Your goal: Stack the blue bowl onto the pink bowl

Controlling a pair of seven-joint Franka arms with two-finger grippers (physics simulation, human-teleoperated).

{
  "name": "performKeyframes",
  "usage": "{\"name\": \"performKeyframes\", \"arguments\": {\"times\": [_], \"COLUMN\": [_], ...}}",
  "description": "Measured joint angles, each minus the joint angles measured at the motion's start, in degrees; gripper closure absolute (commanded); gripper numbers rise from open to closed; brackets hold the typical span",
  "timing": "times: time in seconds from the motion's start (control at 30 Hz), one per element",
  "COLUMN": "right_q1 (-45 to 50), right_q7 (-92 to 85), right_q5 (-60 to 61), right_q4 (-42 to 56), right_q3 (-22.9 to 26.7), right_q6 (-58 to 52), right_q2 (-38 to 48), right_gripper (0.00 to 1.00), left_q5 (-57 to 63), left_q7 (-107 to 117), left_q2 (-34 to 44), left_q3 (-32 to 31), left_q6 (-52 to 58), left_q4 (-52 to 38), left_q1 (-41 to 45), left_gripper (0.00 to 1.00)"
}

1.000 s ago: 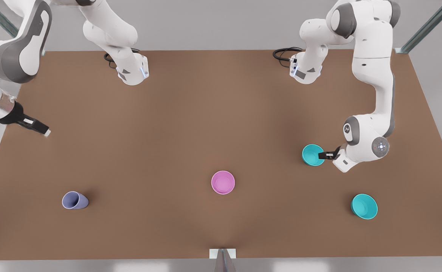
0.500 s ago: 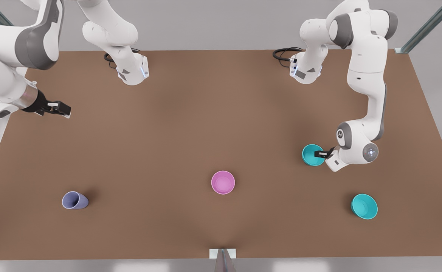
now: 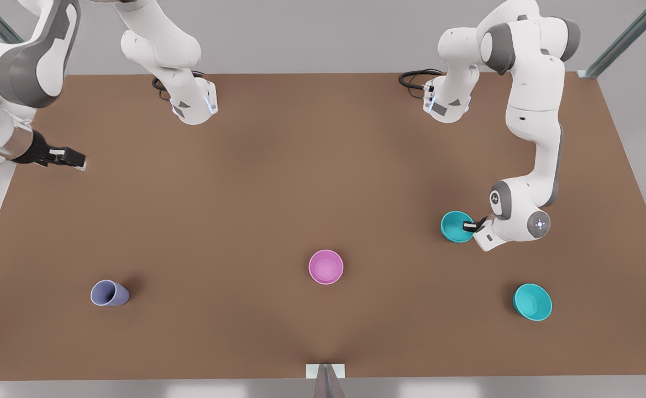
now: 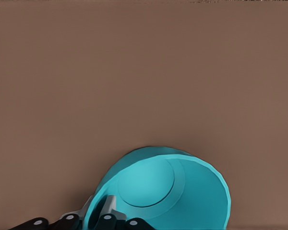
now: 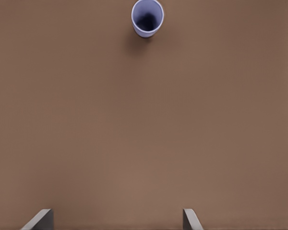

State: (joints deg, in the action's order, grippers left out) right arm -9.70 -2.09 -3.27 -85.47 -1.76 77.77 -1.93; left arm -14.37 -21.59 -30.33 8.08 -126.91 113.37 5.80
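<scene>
On the front view's left, the right gripper [image 3: 74,159] hangs over the table [image 3: 278,182] edge, fingers spread wide and empty, the lavender cup [image 3: 109,293] well below it. The pink bowl [image 3: 326,267] sits mid-table. At the right, the left gripper [image 3: 469,225] pinches the blue bowl [image 3: 456,227] rim; a second teal bowl [image 3: 532,302] lies apart

Brown matte table [image 3: 300,166] spans the frame; pale grey wall along the top; grey-green metal struts [image 3: 626,38] in both upper corners; soft even light
</scene>
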Motion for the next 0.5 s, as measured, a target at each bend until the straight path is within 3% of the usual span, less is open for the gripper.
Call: {"name": "performKeyframes", "arguments": {"times": [0.23, 0.37, 0.5], "right_q1": [-3.4, -3.5, -2.2], "right_q7": [-1.2, -1.7, -2.1], "right_q5": [-0.1, -0.2, -0.2], "right_q4": [0.1, 0.1, 0.2], "right_q3": [0.0, 0.0, 0.0], "right_q6": [-0.1, -0.1, -0.1], "right_q2": [-0.1, -0.1, -0.1], "right_gripper": [0.00, 0.00, 0.00], "left_q5": [0.1, 0.1, 0.1], "left_q7": [3.9, 10.9, 22.2], "left_q2": [2.2, 0.5, -9.9], "left_q3": [-3.9, -7.4, -9.6], "left_q6": [1.8, 4.6, 7.4], "left_q4": [-5.4, -16.7, -36.0], "left_q1": [0.8, 8.4, 17.9], "left_gripper": [0.79, 0.79, 0.79]}}
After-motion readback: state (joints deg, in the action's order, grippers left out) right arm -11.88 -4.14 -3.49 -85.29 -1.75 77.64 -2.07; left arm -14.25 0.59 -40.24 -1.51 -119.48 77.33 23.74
